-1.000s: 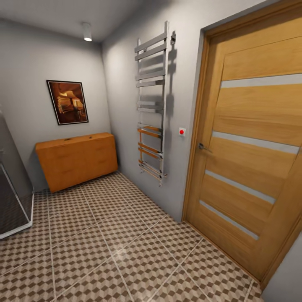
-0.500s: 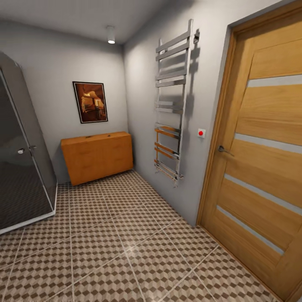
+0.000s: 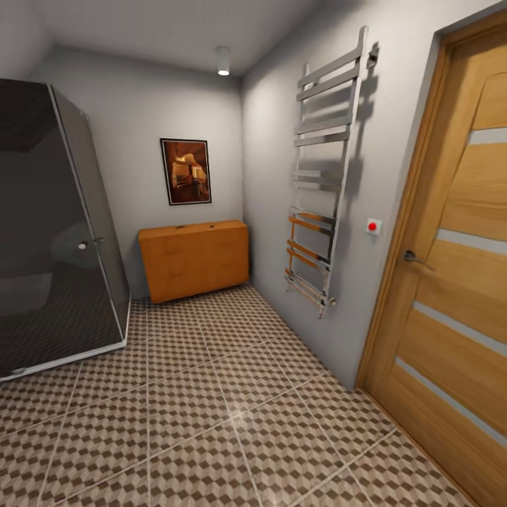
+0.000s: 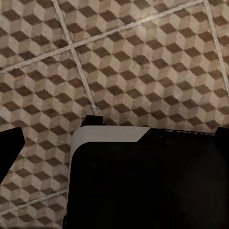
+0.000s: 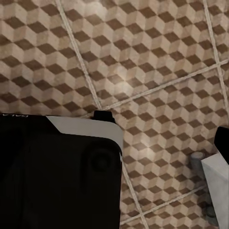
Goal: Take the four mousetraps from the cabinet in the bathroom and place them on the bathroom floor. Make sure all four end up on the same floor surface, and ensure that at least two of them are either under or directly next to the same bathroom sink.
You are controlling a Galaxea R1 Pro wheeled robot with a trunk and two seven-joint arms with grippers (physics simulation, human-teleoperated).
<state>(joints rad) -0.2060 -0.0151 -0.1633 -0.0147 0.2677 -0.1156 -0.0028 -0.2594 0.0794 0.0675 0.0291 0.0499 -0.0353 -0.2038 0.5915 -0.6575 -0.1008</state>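
The head view looked into a bathroom with grey walls. The orange-brown wooden cabinet (image 3: pixel 194 259) stood against the far wall, a little left of the centre of the frame, and its front looked closed; two small dark marks lay on its top, too small to tell what they were. No detail of the mousetraps could be made out at this distance. Above the cabinet a dark framed picture (image 3: pixel 186 171) hung on the wall, and a small round ceiling lamp (image 3: pixel 223 61) shone in the upper middle. At the left side of the frame stood a dark glass shower cabin (image 3: pixel 53 225) with a pale base. On the right wall a tall chrome towel rail (image 3: pixel 324 169) was mounted, and beside it a small white switch with a red button (image 3: pixel 373 226). The right edge of the frame held a light wooden door with pale horizontal strips (image 3: pixel 458 282) and a metal handle. The bathroom floor of cube-patterned brown, beige and white tiles (image 3: pixel 211 415) covered the lower half. In both wrist views the same tiles (image 4: pixel 143 67) (image 5: pixel 152 57) lay below a black and white body of the robot. I cannot tell how far either gripper was spread, and nothing was seen held in them.
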